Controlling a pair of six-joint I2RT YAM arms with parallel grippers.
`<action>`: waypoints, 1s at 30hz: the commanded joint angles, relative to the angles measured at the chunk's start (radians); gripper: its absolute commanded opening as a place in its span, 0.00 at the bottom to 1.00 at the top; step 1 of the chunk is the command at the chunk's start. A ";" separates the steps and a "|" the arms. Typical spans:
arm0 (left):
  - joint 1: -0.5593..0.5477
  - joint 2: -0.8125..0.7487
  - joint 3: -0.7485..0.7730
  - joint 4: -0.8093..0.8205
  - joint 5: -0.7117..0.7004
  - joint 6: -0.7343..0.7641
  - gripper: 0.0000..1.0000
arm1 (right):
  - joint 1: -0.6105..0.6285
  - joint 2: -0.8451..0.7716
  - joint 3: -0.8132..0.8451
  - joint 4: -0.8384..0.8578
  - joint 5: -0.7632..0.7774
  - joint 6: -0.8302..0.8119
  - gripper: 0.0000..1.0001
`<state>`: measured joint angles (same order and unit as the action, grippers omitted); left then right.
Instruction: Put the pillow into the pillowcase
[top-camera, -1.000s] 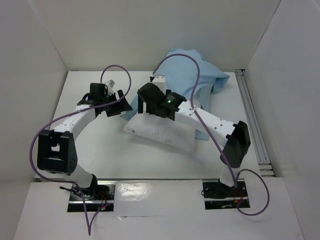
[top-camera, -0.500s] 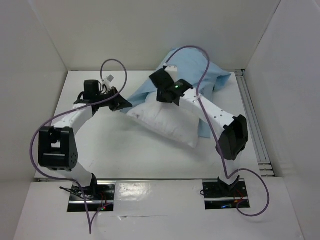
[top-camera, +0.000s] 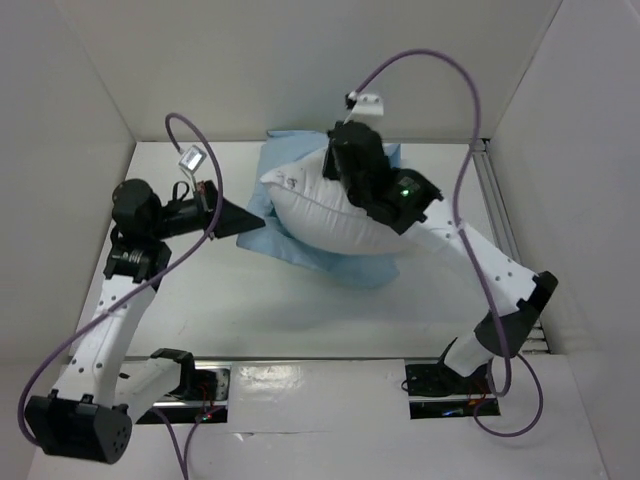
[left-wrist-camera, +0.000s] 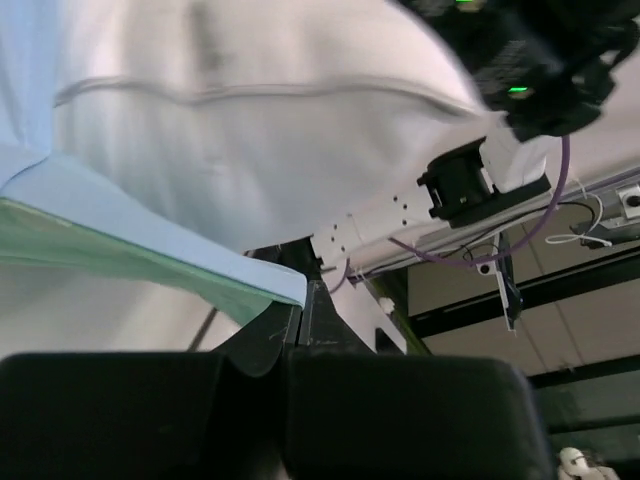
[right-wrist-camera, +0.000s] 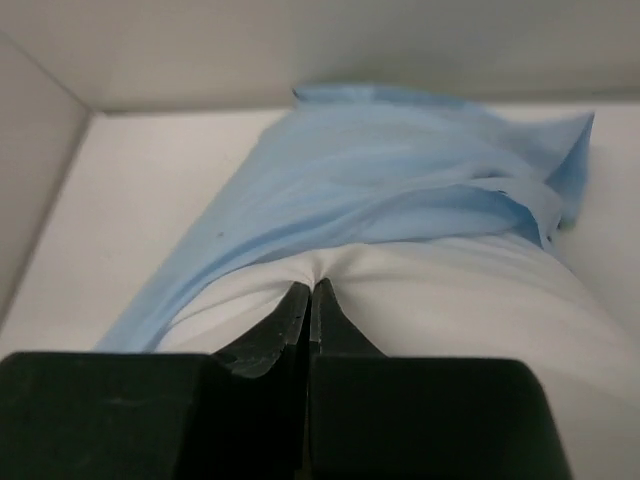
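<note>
Fingertips of the left gripper (left-wrist-camera: 305, 297) are pressed together on the hem of the pillowcase (left-wrist-camera: 120, 215). The right gripper (right-wrist-camera: 311, 293) is likewise closed, pinching a small fold of the pillow (right-wrist-camera: 450, 300).

From above, the pillow (top-camera: 315, 210) is held up over the back of the table (top-camera: 300, 310), with the pillowcase (top-camera: 290, 248) beneath it. Blue cloth shows along the pillow's near and left edges and behind it. The left gripper (top-camera: 240, 217) holds the cloth's left edge, just beside the pillow's left end. The right gripper (top-camera: 345, 168) grips the pillow's far long side, close to the back wall (top-camera: 300, 70). Bare table lies open in front of the pillow and to its left, and a metal rail (top-camera: 500, 240) runs along the right edge.

Only the left wrist view shows the pillowcase's sea-green face, under the light-blue one, with the pillow (left-wrist-camera: 270, 120) bulging just above the pinched hem. Only the right wrist view shows the pillow's puckered fabric at the fingertips. There the pillowcase (right-wrist-camera: 380, 180) spreads beyond the fingertips toward the back wall, and a hem laps the pillow at the right. How far the pillow is inside cannot be told.
</note>
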<state>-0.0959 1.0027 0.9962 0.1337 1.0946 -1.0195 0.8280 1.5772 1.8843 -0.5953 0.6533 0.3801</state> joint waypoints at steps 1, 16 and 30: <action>0.001 -0.085 -0.111 0.049 0.088 -0.152 0.00 | -0.033 0.101 -0.244 0.092 0.017 0.116 0.00; -0.085 -0.136 0.274 -0.768 -0.347 0.427 1.00 | 0.062 0.043 -0.433 0.204 -0.277 0.121 0.00; -0.195 0.106 0.398 -0.827 -0.528 0.542 0.62 | 0.015 -0.305 -0.534 0.144 -0.242 0.154 0.71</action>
<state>-0.2440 1.0588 1.4002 -0.6792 0.6155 -0.5209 0.9817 1.4475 1.3998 -0.4442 0.3393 0.4805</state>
